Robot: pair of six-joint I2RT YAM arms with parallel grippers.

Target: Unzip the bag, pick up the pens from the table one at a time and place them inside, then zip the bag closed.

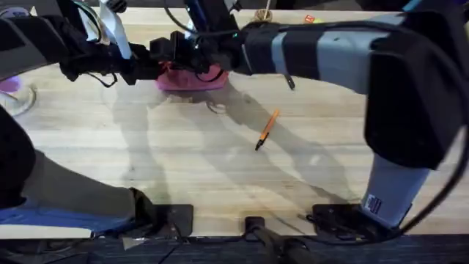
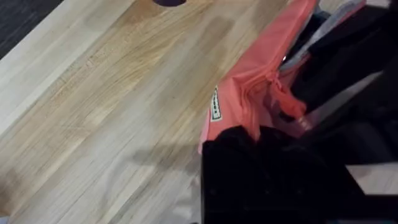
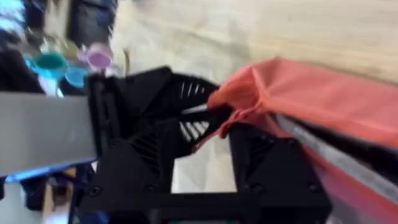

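Bag (image 1: 192,78) fabric is pinched shut by the left gripper (image 1: 150,68) at nine o'clock; zipper jamming is risked if cloth bunches.

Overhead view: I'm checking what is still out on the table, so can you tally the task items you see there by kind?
Pink-red bag: 1
Orange pen with black tip: 1, lying loose on the table
Small dark slim object that may be a black pen: 1, too unclear to confirm
Total: 3
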